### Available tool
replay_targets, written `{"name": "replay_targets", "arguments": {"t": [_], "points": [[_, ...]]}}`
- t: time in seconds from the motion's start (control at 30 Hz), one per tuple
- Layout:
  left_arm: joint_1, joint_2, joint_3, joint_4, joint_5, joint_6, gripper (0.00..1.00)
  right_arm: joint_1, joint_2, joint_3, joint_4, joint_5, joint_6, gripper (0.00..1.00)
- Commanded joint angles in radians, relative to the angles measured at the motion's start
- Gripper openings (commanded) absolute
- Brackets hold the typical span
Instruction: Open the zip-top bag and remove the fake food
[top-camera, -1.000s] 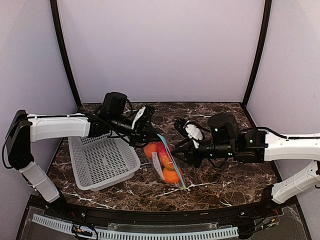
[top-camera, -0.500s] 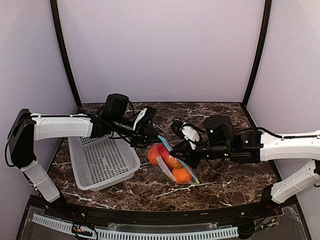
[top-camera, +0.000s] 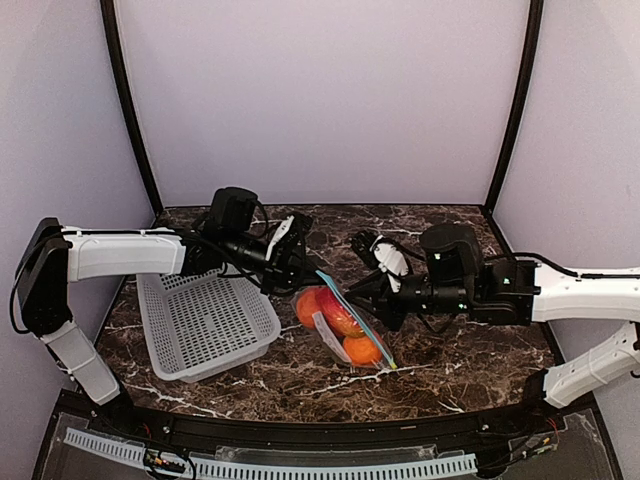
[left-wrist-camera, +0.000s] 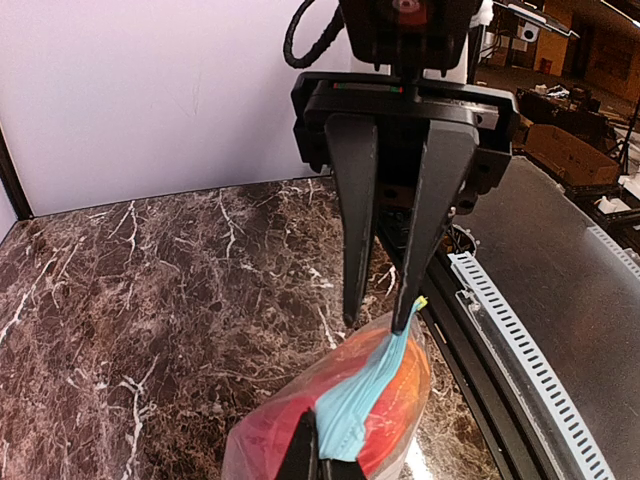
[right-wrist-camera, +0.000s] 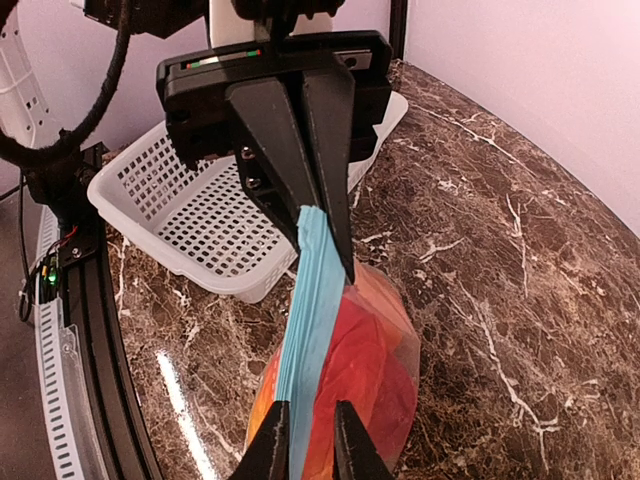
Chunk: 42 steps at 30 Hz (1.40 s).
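The zip-top bag (top-camera: 338, 325) hangs low over the marble between both arms, its light blue zip strip (top-camera: 356, 318) stretched along the top. Orange and red fake food (top-camera: 361, 349) shows through the clear plastic. My left gripper (top-camera: 299, 275) is shut on the strip's far-left end; in the left wrist view the pinch (left-wrist-camera: 315, 455) sits at the bottom edge on the strip (left-wrist-camera: 365, 400). My right gripper (top-camera: 353, 297) straddles the strip further along. In the right wrist view its jaws (right-wrist-camera: 308, 445) stand narrowly apart with the strip (right-wrist-camera: 315, 300) running between them.
A white perforated basket (top-camera: 200, 320) lies on the table left of the bag, under the left arm; the right wrist view shows the basket (right-wrist-camera: 190, 215) behind the left gripper (right-wrist-camera: 322, 255). Dark marble tabletop (top-camera: 450, 350) surrounds the bag. Black rails edge the table's front.
The right gripper's jaws have narrowed around the zip strip. The bag has swung to the right, its strip now stretched between the two grippers. The left gripper stays shut.
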Motion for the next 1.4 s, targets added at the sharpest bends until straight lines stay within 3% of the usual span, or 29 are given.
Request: {"name": "replay_targets", "arguments": {"t": [0.0,0.13,0.27,0.47,0.77,1.0,1.37], "points": [[-0.003,-0.013,-0.011,0.0,0.027,0.016,0.01,-0.005,-0.017,-0.005,-0.004,0.009,0.007,0.12],[-0.003,-0.009,-0.01,0.002,0.027,0.015,0.01,-0.005,-0.004,-0.006,-0.026,0.029,0.009,0.11],[-0.003,-0.008,-0.01,0.001,0.027,0.013,0.01,-0.005,-0.015,-0.009,-0.015,0.008,0.004,0.23],[-0.003,-0.006,-0.009,0.003,0.027,0.011,0.01,-0.005,-0.007,0.012,-0.011,-0.028,-0.009,0.24],[-0.003,-0.006,-0.01,0.003,0.025,0.011,0.01,-0.004,0.037,0.044,-0.032,-0.024,-0.025,0.2],[-0.003,-0.007,-0.013,0.004,0.025,0.014,0.01,-0.005,0.024,0.034,-0.035,0.05,0.0,0.1],[0.001,-0.006,-0.013,0.009,0.026,0.007,0.01,-0.005,0.026,0.009,-0.1,0.113,0.0,0.12]]}}
